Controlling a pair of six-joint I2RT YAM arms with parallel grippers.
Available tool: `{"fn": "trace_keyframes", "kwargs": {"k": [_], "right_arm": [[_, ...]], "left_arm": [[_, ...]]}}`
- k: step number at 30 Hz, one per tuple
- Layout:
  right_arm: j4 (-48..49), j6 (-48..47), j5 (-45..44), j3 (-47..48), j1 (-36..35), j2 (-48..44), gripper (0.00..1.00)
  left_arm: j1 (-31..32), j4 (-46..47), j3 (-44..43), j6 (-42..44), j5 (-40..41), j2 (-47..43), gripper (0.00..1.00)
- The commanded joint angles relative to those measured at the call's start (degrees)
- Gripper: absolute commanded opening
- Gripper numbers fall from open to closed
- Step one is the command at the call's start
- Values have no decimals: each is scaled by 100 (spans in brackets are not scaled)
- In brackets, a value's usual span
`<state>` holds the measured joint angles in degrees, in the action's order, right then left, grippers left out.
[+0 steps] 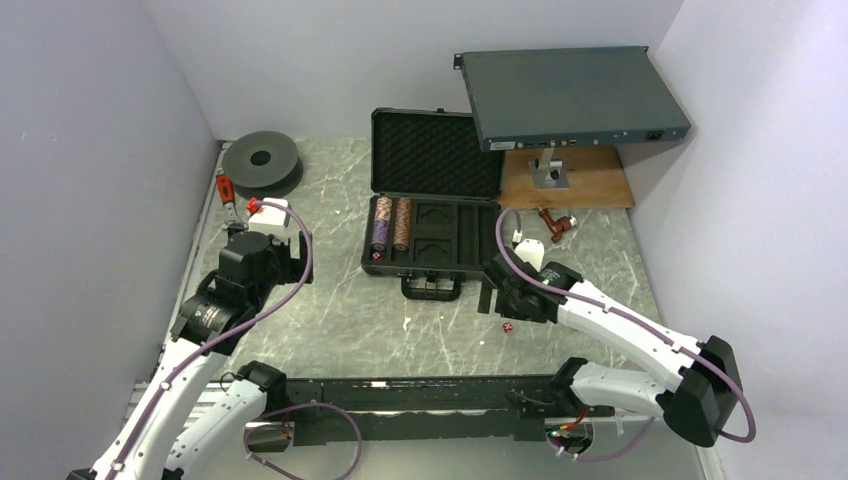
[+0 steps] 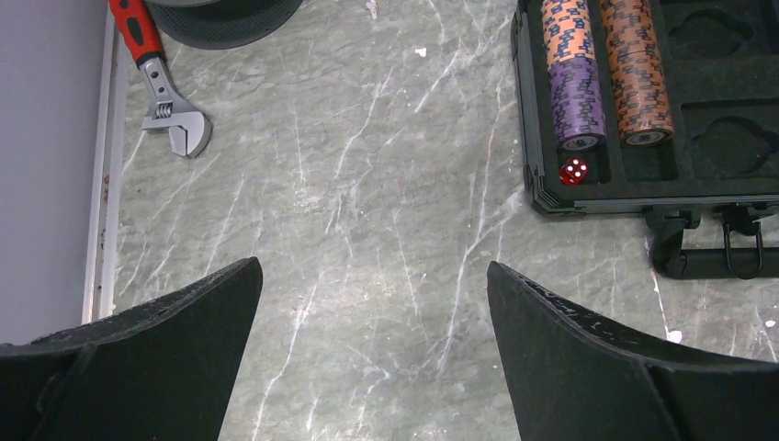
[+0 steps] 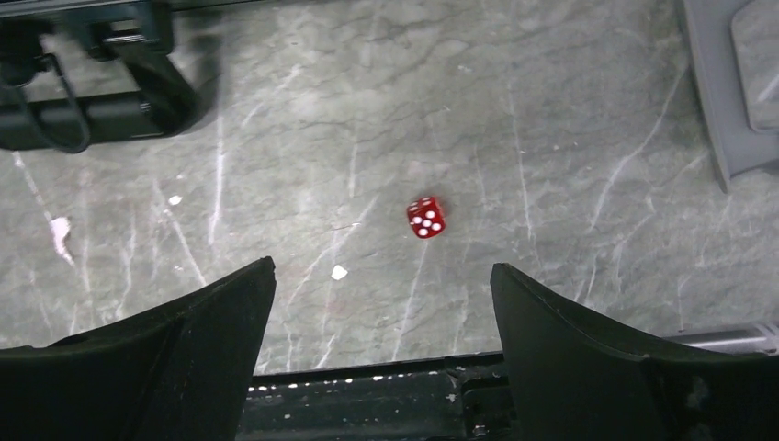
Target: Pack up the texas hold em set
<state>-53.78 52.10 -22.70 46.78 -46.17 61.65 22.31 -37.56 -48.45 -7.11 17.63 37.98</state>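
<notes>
1 loose red die (image 3: 426, 217) lies just ahead of my right claw (image 3: 381, 271), nearly on its centre line; this claw is spread, empty; my left claw (image 2: 372, 276), spread too, is farther.

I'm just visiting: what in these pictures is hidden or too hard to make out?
Top view: the grey box covers the right corner of the case lid and part of the wooden board.
Top view: the loose die is too small to read its spots.
Left wrist view: the picture edges cut off the wrench handle and the case's right side.
</notes>
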Motion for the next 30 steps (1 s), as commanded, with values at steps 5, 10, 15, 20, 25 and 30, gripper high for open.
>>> {"fn": "trace_keyframes", "kwargs": {"k": [5,10,15,20,25,30], "right_arm": [[308,-168,694,-423,728,-144,83],[397,-208,793,-501,829,-55,76],[546,-225,849,-599,868,72,70],[692,-218,869,-713,898,181,65],[825,-237,855,-820,955,244,60],[947,-279,880,-907,994,340,57]], "left_arm": [[-34,139,-44,43,-59,-43,99],[-33,144,-47,43,-77,-38,99],[-38,153,-43,52,-80,-48,99],[-33,161,-40,57,-98,-53,99],[-40,161,-42,62,-106,-57,99],[-33,161,-33,61,-87,-71,99]]}}
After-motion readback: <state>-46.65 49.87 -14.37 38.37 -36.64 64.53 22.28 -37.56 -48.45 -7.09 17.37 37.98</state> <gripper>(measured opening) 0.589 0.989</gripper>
